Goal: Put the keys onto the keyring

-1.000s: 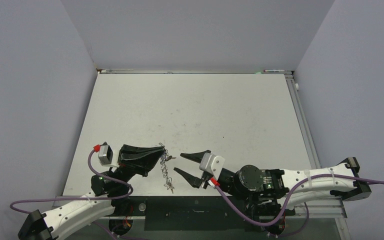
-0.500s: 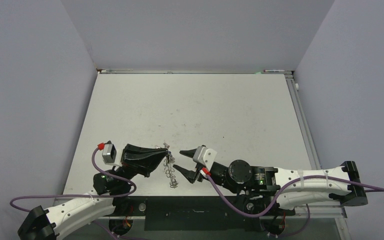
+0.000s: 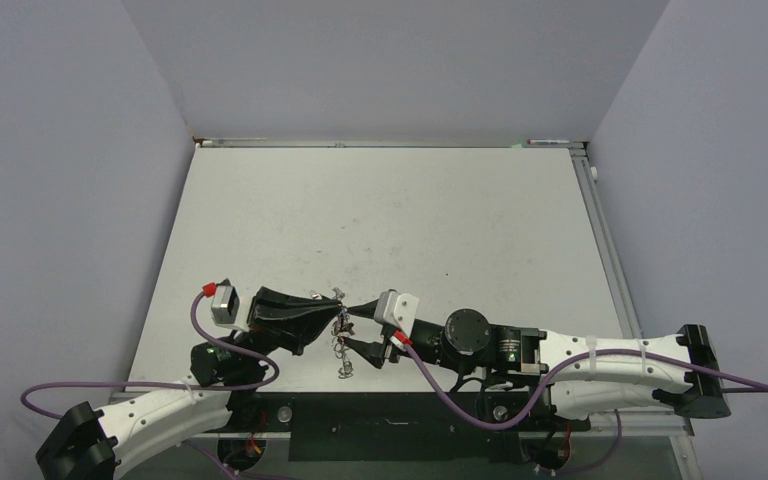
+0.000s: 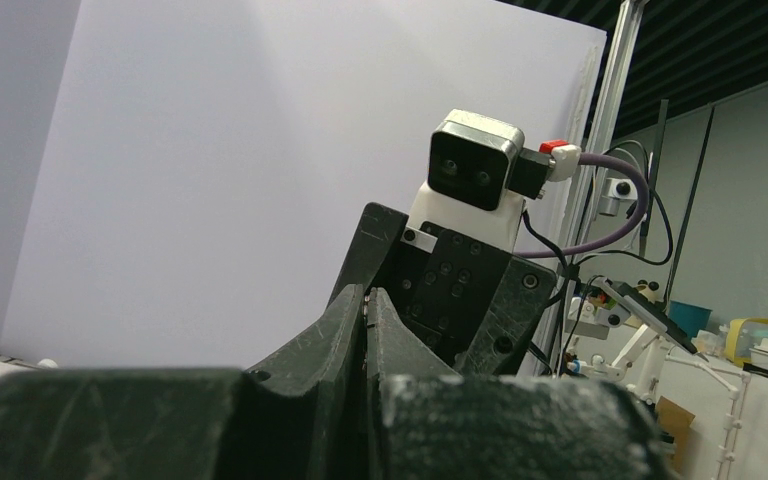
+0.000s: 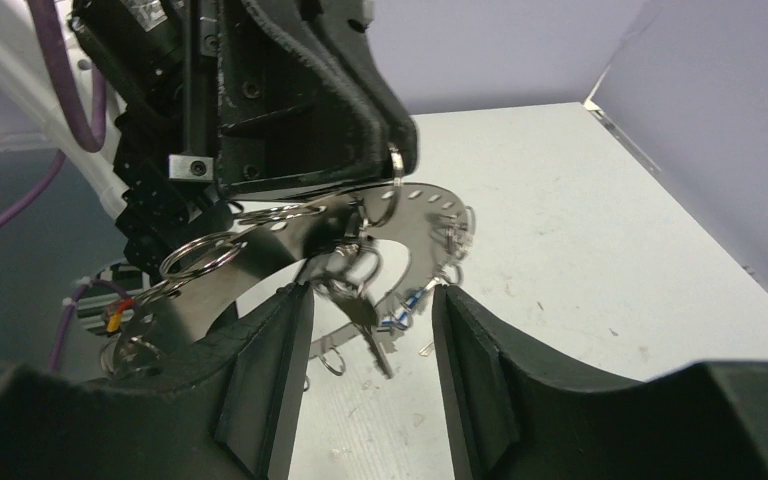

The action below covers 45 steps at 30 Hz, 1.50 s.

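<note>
Near the worktop's (image 3: 380, 210) near edge, the left gripper (image 3: 324, 311) clamped the keyring (image 5: 290, 235); the half-open, empty right gripper (image 3: 352, 328) had moved in around a hanging key (image 5: 365, 322), poised to grip.

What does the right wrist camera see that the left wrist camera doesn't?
Only the right wrist view: the keyring with its wire loops, a key dangling from it between the fingers of the open right gripper, and the table. Only the left wrist view: the right arm's wrist camera and a cluttered room past the wall. Both: the left gripper, shut. The right wrist view shows it pinching the keyring's edge.
</note>
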### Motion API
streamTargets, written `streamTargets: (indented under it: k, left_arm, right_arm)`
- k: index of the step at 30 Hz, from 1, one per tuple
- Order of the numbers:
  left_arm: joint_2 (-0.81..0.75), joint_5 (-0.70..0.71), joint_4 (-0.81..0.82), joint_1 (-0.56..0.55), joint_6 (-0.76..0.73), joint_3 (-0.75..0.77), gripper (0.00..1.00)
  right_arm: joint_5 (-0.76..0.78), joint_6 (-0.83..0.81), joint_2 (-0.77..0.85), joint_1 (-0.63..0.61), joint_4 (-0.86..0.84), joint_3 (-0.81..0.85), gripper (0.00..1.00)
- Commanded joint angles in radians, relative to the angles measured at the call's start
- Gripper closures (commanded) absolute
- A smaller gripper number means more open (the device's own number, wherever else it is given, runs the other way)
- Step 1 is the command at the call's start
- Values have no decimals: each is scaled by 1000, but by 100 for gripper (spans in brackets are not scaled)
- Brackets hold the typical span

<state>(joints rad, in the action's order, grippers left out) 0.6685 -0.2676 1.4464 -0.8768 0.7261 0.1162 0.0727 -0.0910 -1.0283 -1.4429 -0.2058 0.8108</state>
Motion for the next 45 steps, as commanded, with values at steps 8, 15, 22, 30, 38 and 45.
streamTargets:
  k: [8, 15, 22, 30, 38, 45]
  left_arm:
    - [5, -15, 103, -14, 29, 59, 100]
    - [16, -19, 112, -14, 34, 64, 100]
    - [42, -23, 140, -22, 39, 71, 100]
    - [58, -29, 149, -27, 38, 75, 100]
    - [53, -33, 136, -32, 35, 73, 100]
    - [46, -37, 114, -37, 26, 71, 100]
  right_arm:
    - [-64, -13, 20, 48, -38, 0, 55]
    - [-117, -26, 28, 60, -33, 3, 66]
    - [-153, -29, 24, 62, -9, 4, 66]
    - [-144, -30, 33, 63, 17, 7, 94]
    - [-40, -69, 69, 62, 109, 65, 95]
    - [-7, -112, 52, 60, 228, 161, 95]
